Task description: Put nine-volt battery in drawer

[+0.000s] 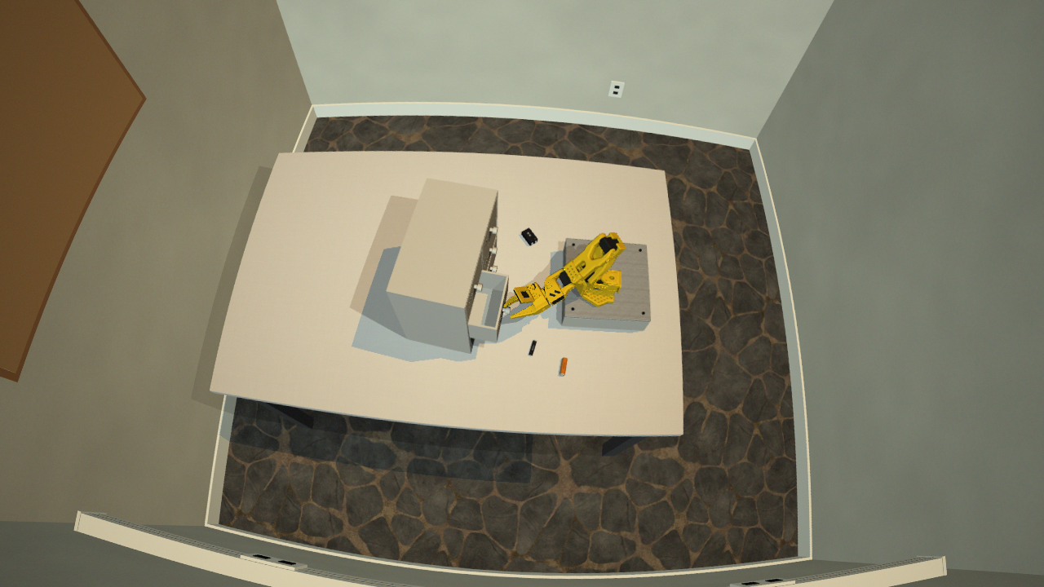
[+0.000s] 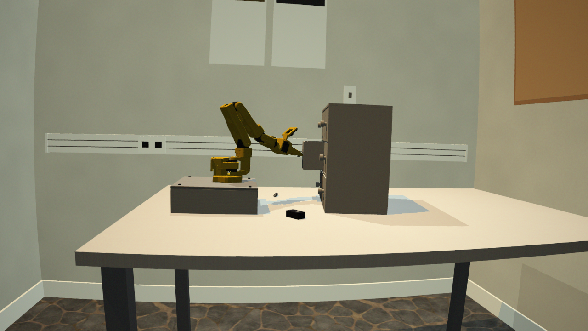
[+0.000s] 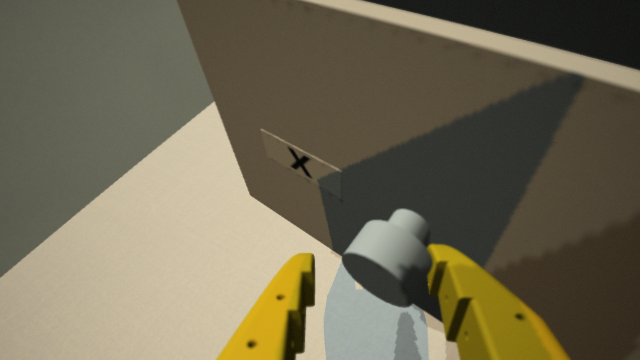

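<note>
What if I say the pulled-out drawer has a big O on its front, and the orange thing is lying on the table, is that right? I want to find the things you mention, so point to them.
Not quite. The mark on the pulled-out drawer (image 1: 484,333) (image 2: 312,155) (image 3: 390,100) is an X (image 3: 300,162), not an O, as the wrist view shows. The orange thing (image 1: 564,366) is lying on the table (image 1: 350,394) (image 2: 164,230) (image 3: 150,225).

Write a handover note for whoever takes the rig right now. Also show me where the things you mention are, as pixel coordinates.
Gripper (image 1: 507,311) (image 2: 299,141) (image 3: 371,252): open around the X drawer's knob (image 3: 387,260), one finger clear of it, holding nothing.
Nine-volt battery (image 1: 528,236) (image 2: 295,214): on the table, in front of the chest (image 1: 445,240) (image 2: 357,160).
Done: X drawer (image 1: 483,333) (image 2: 312,155) (image 3: 280,100) pulled out; chest upright.
Left: back off the knob, fetch battery, drop it in, shut drawer. Leave the orange cylinder (image 1: 564,366) and small black item (image 1: 532,347) (image 2: 275,194) on the table.
</note>
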Motion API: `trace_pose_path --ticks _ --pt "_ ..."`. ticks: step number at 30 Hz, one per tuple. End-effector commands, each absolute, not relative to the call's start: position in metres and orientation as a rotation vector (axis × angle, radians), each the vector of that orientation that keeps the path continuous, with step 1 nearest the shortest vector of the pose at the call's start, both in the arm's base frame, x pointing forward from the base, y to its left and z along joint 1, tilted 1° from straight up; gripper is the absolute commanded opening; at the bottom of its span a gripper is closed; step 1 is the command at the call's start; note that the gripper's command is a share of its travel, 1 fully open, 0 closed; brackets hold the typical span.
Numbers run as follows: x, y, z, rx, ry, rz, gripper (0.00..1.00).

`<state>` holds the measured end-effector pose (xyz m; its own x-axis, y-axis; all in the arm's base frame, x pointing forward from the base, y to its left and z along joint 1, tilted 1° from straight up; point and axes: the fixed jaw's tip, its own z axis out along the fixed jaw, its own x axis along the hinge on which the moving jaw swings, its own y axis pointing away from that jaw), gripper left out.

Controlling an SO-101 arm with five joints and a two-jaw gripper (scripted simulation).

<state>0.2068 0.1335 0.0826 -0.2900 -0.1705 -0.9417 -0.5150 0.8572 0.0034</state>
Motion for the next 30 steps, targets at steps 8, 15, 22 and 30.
trace_pose_path --ticks 8,15,22,30 --pt "0.201 0.134 0.085 -0.531 1.858 0.374 0.21" --pt "0.184 0.137 0.088 -0.588 1.861 0.399 0.21" --pt "0.171 0.139 0.087 -0.638 1.862 0.419 0.21" --pt "0.158 0.141 0.089 -0.687 1.848 0.445 0.21"
